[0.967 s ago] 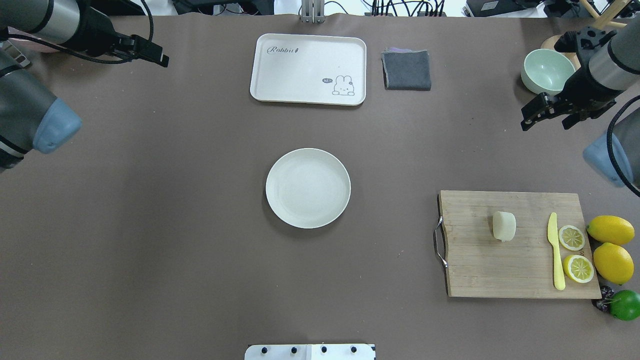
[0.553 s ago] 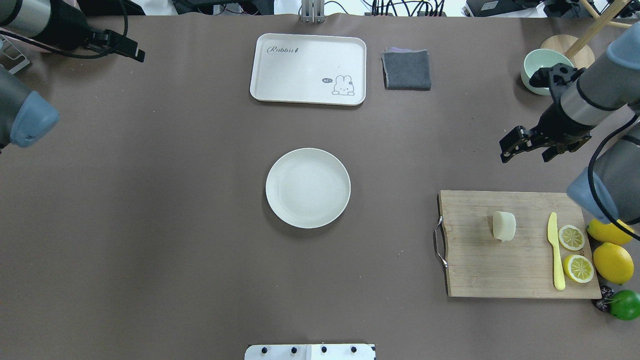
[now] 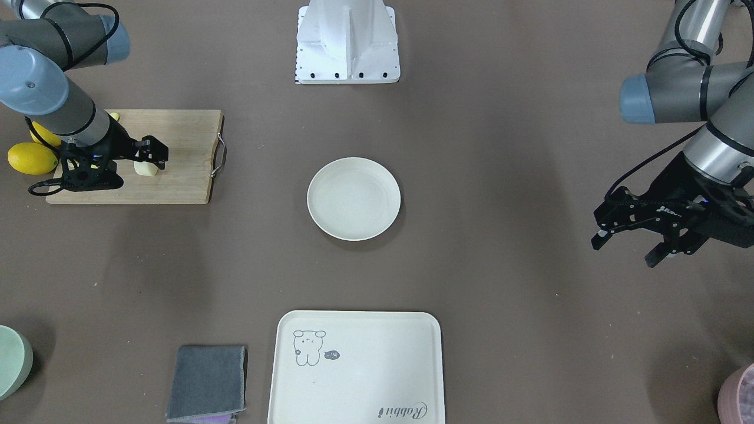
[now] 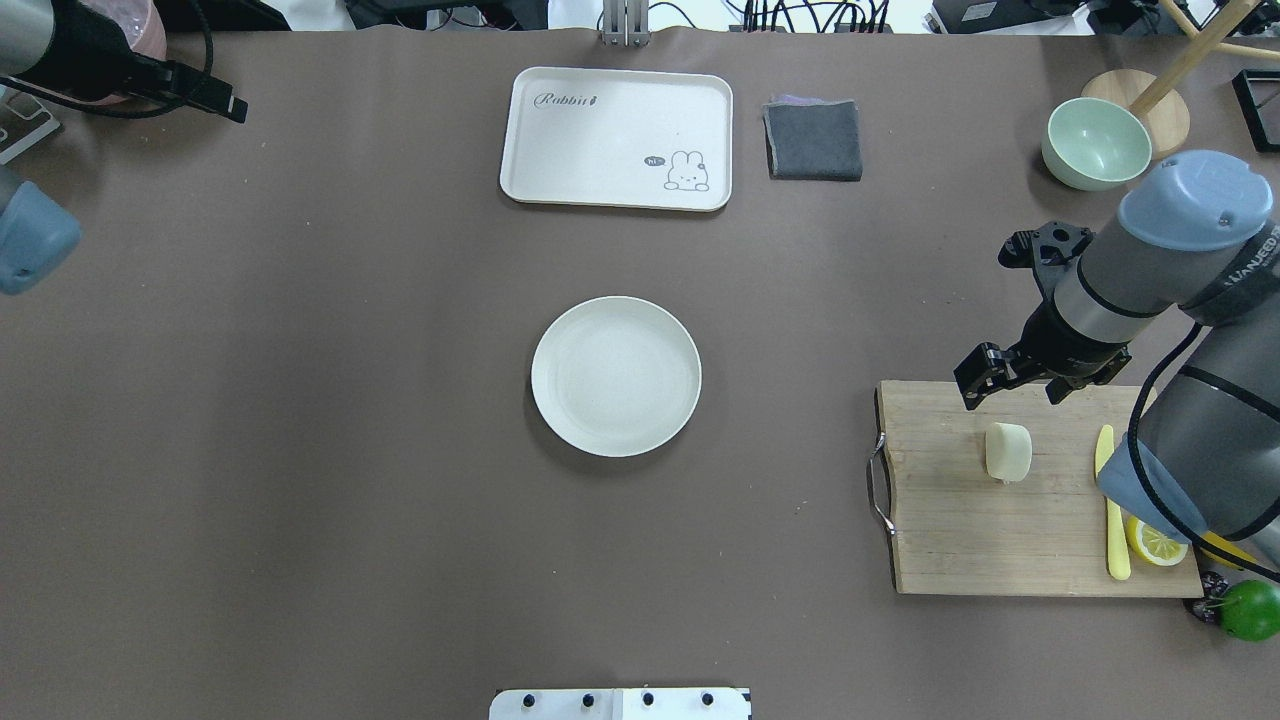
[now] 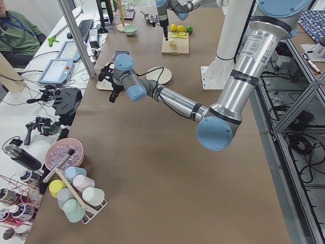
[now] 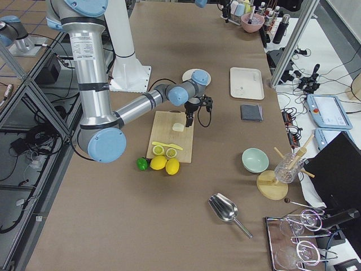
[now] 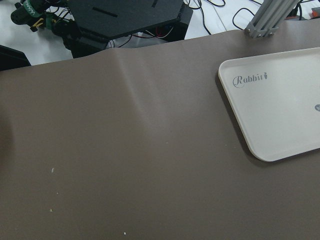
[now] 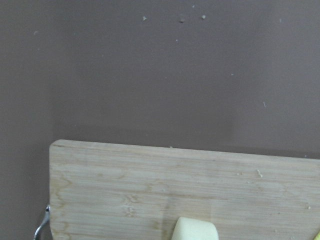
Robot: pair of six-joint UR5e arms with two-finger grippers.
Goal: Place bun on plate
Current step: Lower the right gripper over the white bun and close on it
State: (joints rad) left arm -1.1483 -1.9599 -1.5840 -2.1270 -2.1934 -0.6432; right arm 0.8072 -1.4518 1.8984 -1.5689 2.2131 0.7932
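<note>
The bun (image 4: 1008, 452), a small pale cream cylinder, lies on a wooden cutting board (image 4: 950, 540) at the right of the table. My right gripper (image 4: 1012, 390) hangs open over the board's far edge, just beyond the bun and apart from it. In the right wrist view the bun (image 8: 196, 229) shows at the bottom edge. The plate (image 4: 616, 376), round, off-white and bare, sits in the table's middle. My left gripper (image 3: 625, 250) is open and holds nothing, out by the table's far left corner.
A cream tray (image 4: 616, 138) with a drawing and a grey cloth (image 4: 813, 140) lie at the far side. A green bowl (image 4: 1096, 143) stands at the far right. A yellow knife (image 4: 1113, 540), a lemon half (image 4: 1160, 540), lemons (image 3: 32, 158) and a lime (image 4: 1250, 608) flank the bun.
My right arm has swung inward and toward the near side, from beside the green bowl to the board's far edge. My left gripper has drawn back toward the far left corner.
</note>
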